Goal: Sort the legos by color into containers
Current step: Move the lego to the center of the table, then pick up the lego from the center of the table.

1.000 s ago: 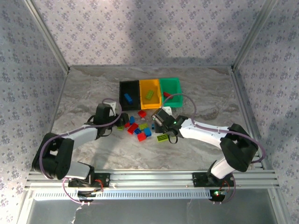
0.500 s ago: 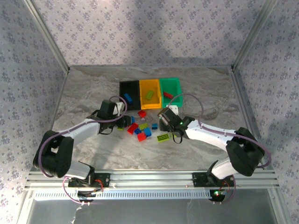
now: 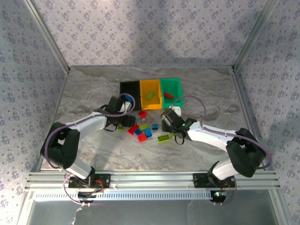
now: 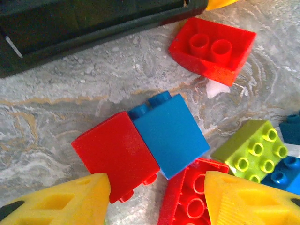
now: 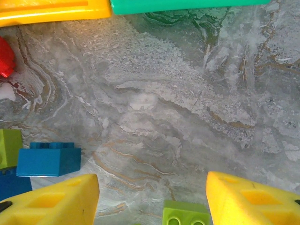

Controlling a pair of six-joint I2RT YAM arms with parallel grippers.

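- Top view: three joined bins stand toward the far edge of the table (image 3: 89, 93), about midway along it
  - left to right they are the black bin (image 3: 129, 89), orange-yellow bin (image 3: 146, 86) and green bin (image 3: 174, 84)
  - a yellow-green brick (image 3: 150, 95) lies in the orange-yellow bin; a red brick (image 3: 168, 95) lies in the green bin
  - the loose bricks (image 3: 140, 130) cluster mid-table, just nearer than the bins; a flat yellow-green plate (image 3: 164, 138) lies at their right side
  - left gripper (image 3: 124, 123) is at the cluster's left, right gripper (image 3: 165, 119) at its right; jaw width cannot be told here
- Left wrist view: left gripper (image 4: 155, 176) is spread wide, clamping nothing
  - between its yellow fingers (image 4: 61, 201) lie a smooth red block (image 4: 115, 152) and a blue block (image 4: 171, 133), touching side by side
  - a studded red piece (image 4: 187, 199) is just below them; a lime brick (image 4: 251, 150) is to the right
  - a two-stud red brick (image 4: 211, 49) lies nearer the black bin's wall (image 4: 84, 23)
- Right wrist view: right gripper (image 5: 152, 176) is spread wide and empty over bare table (image 5: 178, 103)
  - a lone blue brick (image 5: 49, 161) sits beside the left finger; a green stud block (image 5: 185, 215) is low between the fingers
  - the orange-yellow bin (image 5: 51, 9) and green bin (image 5: 187, 4) run along the top
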